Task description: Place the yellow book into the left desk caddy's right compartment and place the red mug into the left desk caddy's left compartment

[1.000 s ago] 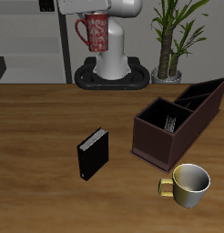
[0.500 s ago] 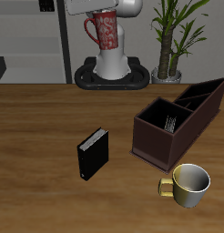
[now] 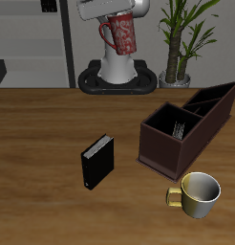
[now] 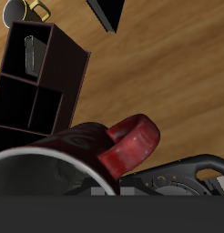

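Note:
My gripper (image 3: pixel 111 17) is shut on the red mug (image 3: pixel 120 35) and holds it high above the table's back, in front of the robot's body. The mug is tilted, and its rim and red handle (image 4: pixel 130 146) fill the wrist view. The left desk caddy (image 3: pixel 186 134) stands on the table, below and away from the mug; it also shows in the wrist view (image 4: pixel 59 86). The grey-tan yellow book (image 4: pixel 30 55) stands inside the caddy's wide right compartment (image 3: pixel 173 127). The narrower left compartment (image 3: pixel 213 101) at the tall sloped end holds nothing I can see.
A black upright book (image 3: pixel 97 161) stands mid-table. A pale yellow-cream mug (image 3: pixel 198 194) sits near the table's front edge, in front of the caddy. A potted plant (image 3: pixel 179 43) stands behind the caddy beside the robot's base (image 3: pixel 117 78).
The gripper has carried the red mug sideways toward the caddy's side of the table. The mug has tilted further. Nothing on the table has moved.

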Available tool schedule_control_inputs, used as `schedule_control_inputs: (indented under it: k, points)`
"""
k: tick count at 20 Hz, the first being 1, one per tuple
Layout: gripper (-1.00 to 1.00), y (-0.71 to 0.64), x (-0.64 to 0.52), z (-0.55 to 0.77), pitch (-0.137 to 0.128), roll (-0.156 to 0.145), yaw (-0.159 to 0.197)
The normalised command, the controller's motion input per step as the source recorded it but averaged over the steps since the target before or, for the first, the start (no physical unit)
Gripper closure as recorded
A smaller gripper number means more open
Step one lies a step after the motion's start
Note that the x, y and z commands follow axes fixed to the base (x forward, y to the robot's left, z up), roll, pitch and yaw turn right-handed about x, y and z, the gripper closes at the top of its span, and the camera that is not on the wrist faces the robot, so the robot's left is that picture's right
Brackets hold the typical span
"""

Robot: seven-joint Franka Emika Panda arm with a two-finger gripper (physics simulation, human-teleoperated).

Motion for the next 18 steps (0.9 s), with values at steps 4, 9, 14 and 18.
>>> schedule_control_inputs:
  k: [4,9,14,18]
  points:
    - [1.0,0.2,0.19,-0.13,-0.006,-0.003,-0.002]
    - [1.0,0.21,0.21,-0.22,0.029,0.007,-0.024]
    - [1.0,0.15,0.09,-0.19,0.033,0.013,-0.021]
    - [1.0,0.19,-0.04,-0.14,-0.001,-0.012,-0.002]
